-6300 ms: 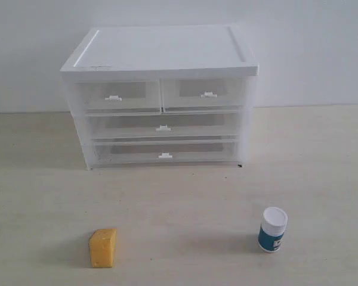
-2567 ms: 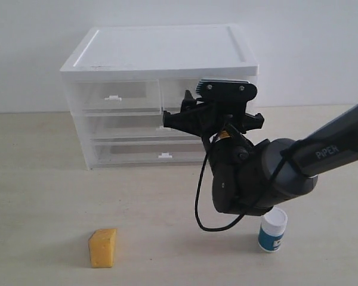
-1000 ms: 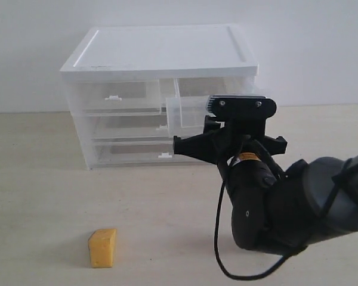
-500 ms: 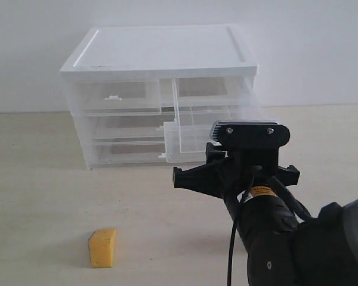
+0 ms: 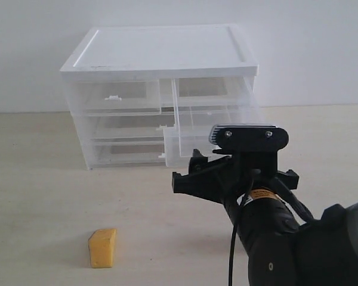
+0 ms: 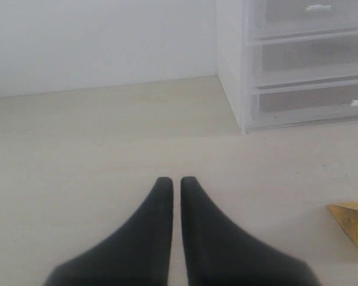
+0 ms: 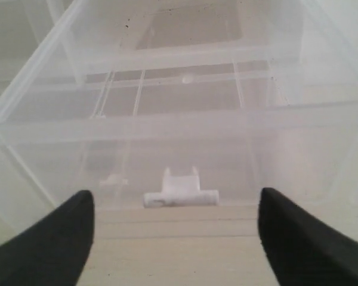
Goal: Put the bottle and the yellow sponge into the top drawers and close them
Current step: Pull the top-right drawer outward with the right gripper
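Observation:
The white-topped cabinet (image 5: pixel 161 50) has its top right drawer (image 5: pixel 210 122) pulled far out and empty; the top left drawer (image 5: pixel 114 95) is shut. My right gripper (image 7: pixel 176 205) stands open just in front of the pulled-out drawer's small white handle (image 7: pixel 181 192), touching nothing. The yellow sponge (image 5: pixel 102 247) sits on the table at the front left, and its corner shows in the left wrist view (image 6: pixel 353 219). My left gripper (image 6: pixel 176 180) is shut and empty, well above the table. The bottle is hidden behind my right arm (image 5: pixel 286 238).
Two wider drawers (image 5: pixel 125 128) below are shut. The cabinet's side and lower drawers show in the left wrist view (image 6: pixel 298 89). A white wall stands behind the cabinet. My right arm fills the table's front right.
The top right drawer has slid further out of the cabinet. My right gripper has opened, let go of the handle and drawn back a little.

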`<act>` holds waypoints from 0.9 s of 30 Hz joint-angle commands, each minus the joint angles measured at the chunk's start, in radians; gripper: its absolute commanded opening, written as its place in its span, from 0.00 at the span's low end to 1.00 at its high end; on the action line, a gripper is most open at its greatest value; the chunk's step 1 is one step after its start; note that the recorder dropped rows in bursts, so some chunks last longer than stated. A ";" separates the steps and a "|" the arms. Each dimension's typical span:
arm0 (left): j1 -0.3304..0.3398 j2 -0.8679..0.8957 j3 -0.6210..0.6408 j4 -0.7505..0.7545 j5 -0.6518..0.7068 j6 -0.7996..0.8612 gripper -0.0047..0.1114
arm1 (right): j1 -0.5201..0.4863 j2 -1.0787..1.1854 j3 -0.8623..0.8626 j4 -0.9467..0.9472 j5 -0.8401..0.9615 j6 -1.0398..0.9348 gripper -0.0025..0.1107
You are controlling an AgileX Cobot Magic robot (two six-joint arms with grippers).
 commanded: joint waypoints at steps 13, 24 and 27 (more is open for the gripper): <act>0.003 -0.003 0.004 0.001 -0.005 0.004 0.08 | 0.004 -0.127 0.007 0.135 0.357 -0.332 0.75; 0.003 -0.003 0.004 0.001 -0.005 0.004 0.08 | 0.004 -0.287 0.007 0.180 0.891 -0.668 0.20; 0.003 -0.003 0.004 0.001 -0.005 0.004 0.08 | 0.004 -0.318 0.007 0.176 1.007 -0.740 0.02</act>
